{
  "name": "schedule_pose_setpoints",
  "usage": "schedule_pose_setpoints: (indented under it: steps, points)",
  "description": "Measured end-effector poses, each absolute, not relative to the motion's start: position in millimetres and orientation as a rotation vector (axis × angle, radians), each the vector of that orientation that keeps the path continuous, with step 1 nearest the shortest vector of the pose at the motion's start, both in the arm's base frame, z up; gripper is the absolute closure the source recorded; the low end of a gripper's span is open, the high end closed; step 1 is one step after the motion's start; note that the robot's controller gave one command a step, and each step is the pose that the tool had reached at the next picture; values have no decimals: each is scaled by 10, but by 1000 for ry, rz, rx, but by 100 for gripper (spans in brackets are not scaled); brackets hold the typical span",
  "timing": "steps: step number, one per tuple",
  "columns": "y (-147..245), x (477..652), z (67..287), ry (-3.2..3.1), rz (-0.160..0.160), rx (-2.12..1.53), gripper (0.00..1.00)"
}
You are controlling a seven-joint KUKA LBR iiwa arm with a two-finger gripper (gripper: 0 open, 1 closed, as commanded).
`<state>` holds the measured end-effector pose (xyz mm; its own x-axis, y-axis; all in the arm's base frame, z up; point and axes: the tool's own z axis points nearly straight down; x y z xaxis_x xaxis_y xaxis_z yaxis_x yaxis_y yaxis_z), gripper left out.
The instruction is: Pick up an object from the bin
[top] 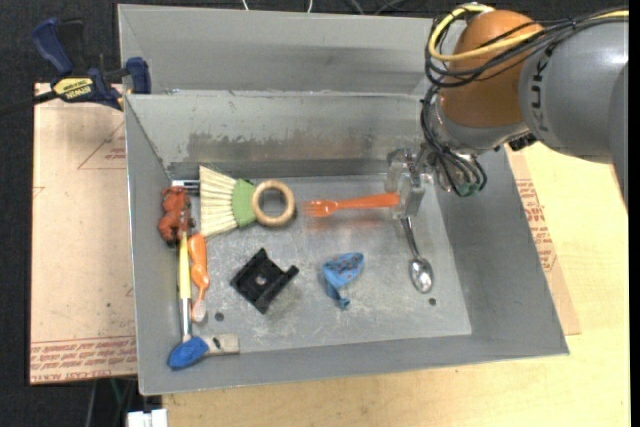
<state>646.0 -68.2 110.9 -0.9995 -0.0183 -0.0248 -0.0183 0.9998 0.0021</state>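
My gripper (pixel 407 183) hangs low at the right of the bin, just under the orange wrist cover. It sits over the right end of an orange plastic utensil (pixel 350 205) that lies flat and points left. Directly below it a metal spoon (pixel 414 255) lies on the bin floor, handle up towards the gripper and bowl towards the front. The gripper hides the spot where both handles meet, so I cannot tell whether it touches either. A crumpled blue thing (pixel 342 276) lies to the lower left of the spoon.
A wooden ring (pixel 273 203) and a cream and green brush (pixel 224 200) lie left of the orange utensil. A black block (pixel 264 280) sits at the front middle. Along the left wall lie a reddish figure (pixel 175 215), an orange stick (pixel 198 265) and a blue lump (pixel 187 353).
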Motion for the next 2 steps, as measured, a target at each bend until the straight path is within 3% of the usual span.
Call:
schedule_pose_setpoints:
  steps: [2]
  points:
    - [-680,6470,1295,3113,4,-29,100]
